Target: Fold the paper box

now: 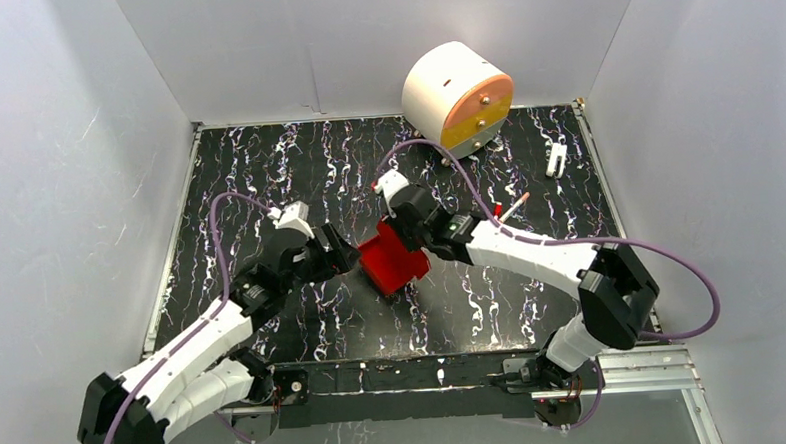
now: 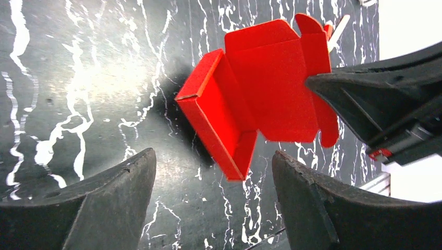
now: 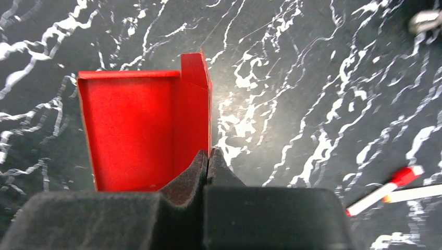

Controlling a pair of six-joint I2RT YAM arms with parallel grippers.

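Right wrist view: your right gripper pinched tight on paper box side wall. Your left gripper jaws wide apart, just beside box.

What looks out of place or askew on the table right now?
The box is askew and only half-folded: one wall stands up, flaps splay out, and the right gripper pinches a wall. The left gripper is open, apart from it. A pen lies loose nearby. No damage shows.
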